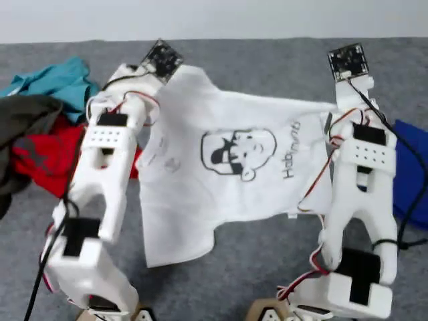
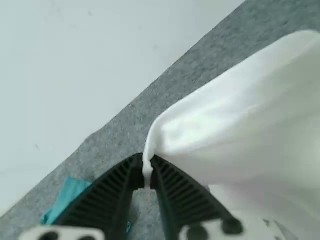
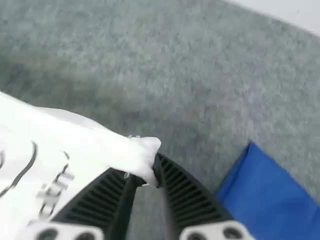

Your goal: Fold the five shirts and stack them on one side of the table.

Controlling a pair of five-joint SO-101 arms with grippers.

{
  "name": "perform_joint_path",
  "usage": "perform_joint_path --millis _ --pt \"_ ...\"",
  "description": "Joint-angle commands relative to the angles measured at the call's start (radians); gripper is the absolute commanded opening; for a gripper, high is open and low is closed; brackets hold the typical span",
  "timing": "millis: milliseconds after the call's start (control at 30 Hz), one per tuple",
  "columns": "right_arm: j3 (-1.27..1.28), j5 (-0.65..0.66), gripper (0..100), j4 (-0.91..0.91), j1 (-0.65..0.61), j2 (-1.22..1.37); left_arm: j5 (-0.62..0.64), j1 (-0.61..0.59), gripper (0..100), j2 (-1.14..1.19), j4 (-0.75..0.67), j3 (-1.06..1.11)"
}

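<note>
Table [image 1: 267,264]: shirt [image 1: 190,197] in left gripper [image 2: 146,172], right gripper [image 3: 149,176]

A table [image 1: 267,267] with a grey, felt-like top carries a white printed shirt [image 1: 227,167] spread across its middle. A teal shirt [image 1: 53,80], a dark grey shirt [image 1: 23,117] and a red shirt [image 1: 47,157] lie heaped together at its left side. A blue shirt [image 1: 409,167] lies at its right edge.

Worktop [image 1: 261,267] is covered in some grey fuzzy carpet-type stuff, one flat colour all over. Out past the tips of the left pincer [image 2: 144,172] and the right pincer [image 3: 145,175] the grey runs up to a plain pale wall [image 1: 214,17], meeting it in a straight line. Light's soft and even, just faint shadows on the grey.
</note>
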Motion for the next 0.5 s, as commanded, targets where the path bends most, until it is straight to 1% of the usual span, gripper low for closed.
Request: perform_joint_path --millis 0,100,267,333,467 --pt "-0.028 0.011 1.0 -0.171 -0.005 0.077 -0.009 -0.028 0 0.144 -0.069 -0.196" --pt "-0.115 0.011 1.0 -0.243 -0.007 0.182 -0.009 -0.028 0 0.295 -0.069 -0.406" --pt "-0.376 0.009 1.0 -0.254 -0.005 0.371 -0.008 -0.021 0 0.542 -0.063 -0.803" --pt "-0.480 0.009 1.0 -0.254 -0.007 0.443 -0.008 -0.020 0 0.628 -0.031 -0.960" --pt "-0.658 0.009 1.0 -0.252 -0.013 0.549 -0.008 -0.021 0 0.778 0.078 -1.265"
